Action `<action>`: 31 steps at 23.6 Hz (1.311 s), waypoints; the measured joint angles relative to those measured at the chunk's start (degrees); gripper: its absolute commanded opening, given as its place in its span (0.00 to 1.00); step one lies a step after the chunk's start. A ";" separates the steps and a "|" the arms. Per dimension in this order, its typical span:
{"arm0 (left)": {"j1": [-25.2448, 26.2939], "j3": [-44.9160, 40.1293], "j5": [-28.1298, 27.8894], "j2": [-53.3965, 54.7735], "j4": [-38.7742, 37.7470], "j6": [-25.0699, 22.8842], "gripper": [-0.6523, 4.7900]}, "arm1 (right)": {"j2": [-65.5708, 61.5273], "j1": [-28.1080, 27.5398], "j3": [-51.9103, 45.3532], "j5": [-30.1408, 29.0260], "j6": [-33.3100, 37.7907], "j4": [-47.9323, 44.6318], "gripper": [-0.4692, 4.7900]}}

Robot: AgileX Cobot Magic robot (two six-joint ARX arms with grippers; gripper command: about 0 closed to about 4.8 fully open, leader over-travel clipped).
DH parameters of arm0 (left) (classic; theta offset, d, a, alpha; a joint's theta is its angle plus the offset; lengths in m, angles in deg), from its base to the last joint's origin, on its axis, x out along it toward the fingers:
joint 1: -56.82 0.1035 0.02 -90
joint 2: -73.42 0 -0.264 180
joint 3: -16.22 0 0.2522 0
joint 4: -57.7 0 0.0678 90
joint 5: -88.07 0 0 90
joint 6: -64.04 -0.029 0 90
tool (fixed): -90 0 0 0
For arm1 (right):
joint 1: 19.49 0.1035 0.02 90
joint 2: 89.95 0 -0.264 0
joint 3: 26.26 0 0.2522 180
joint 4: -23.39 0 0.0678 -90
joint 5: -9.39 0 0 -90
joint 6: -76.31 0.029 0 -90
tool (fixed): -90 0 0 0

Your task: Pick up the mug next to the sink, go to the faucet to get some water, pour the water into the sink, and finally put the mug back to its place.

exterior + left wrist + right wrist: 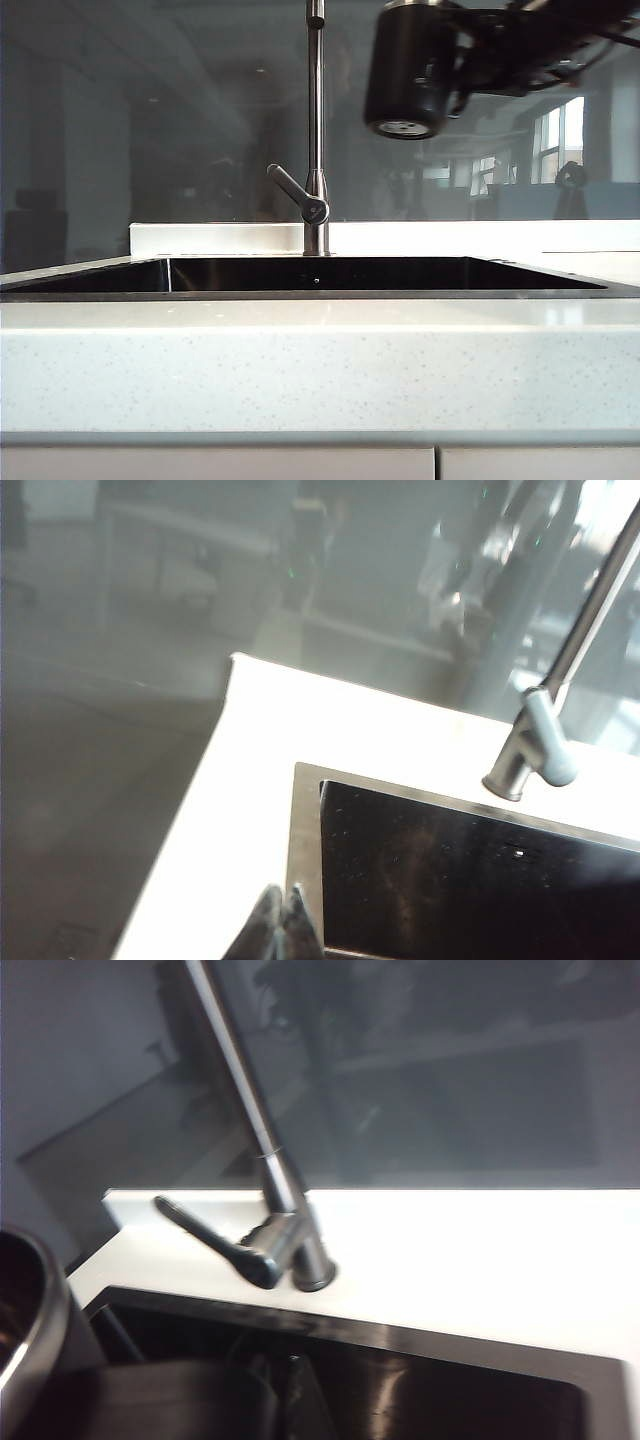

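White speckled counter (320, 370) fills the foreground under a dark glass wall, with the sink (320, 275) sunk into it. High above the basin, right of the faucet (316, 120), hangs the mug (408, 70). It is off the counter and tipped toward the exterior camera so its underside shows. The right gripper (470, 60) holds it from the right; the fingers themselves are to the right of the mug, gripping its handle. In the right wrist view the steel rim (30, 1330) sits close at the edge, with the lever (215, 1245) beyond it.

No water shows anywhere, so filling probably lies ahead. The spout is out of frame, so how well the mug lines up under it cannot be told. Swinging toward the pipe at this height could knock the mug against it and twist it in the grip. A mug tilted this way would spill early or catch little.

The left gripper (283, 925) hovers over the sink's left rim, fingers pressed together and empty. It is well apart from the lever, which it may need to reach. A careless push there could slide off the handle.
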 measured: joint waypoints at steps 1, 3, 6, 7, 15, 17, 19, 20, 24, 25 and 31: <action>0.02 3.69 1.88 8.22 3.15 0.02 0.11 | -2.51 1.57 3.37 0.07 -0.04 1.11 0.09; 0.00 11.19 6.51 21.05 7.98 0.02 0.11 | -6.64 3.08 8.44 0.07 -1.20 1.77 0.09; 0.00 24.52 15.10 37.48 12.39 0.09 0.12 | -12.17 4.66 15.50 0.87 -1.77 3.67 0.09; 0.00 29.31 18.05 42.10 12.68 0.15 0.12 | -13.92 4.70 17.81 0.92 -1.77 5.14 0.09; -0.13 63.06 34.25 70.34 12.52 3.08 0.62 | -23.19 7.23 31.76 2.32 -1.86 8.28 0.09; -0.09 71.91 39.52 76.87 12.00 7.10 0.83 | -23.65 7.48 33.57 2.49 -1.92 8.31 0.09; -0.66 79.62 42.84 81.96 11.78 11.30 0.94 | -23.65 7.54 34.67 2.51 -1.92 7.98 0.09; -0.87 81.40 43.36 83.06 11.78 12.31 0.95 | -23.65 7.54 34.88 2.51 -1.92 7.93 0.09; -2.86 89.81 45.00 87.56 11.72 16.26 0.95 | -23.65 7.52 34.93 2.56 -1.92 7.76 0.09; -3.50 91.25 45.09 88.21 11.69 16.55 0.95 | -23.65 7.52 34.93 2.54 -1.92 7.87 0.09; -6.54 96.45 45.77 89.37 11.32 16.41 0.95 | -23.67 7.43 34.86 2.60 -1.92 8.85 0.09</action>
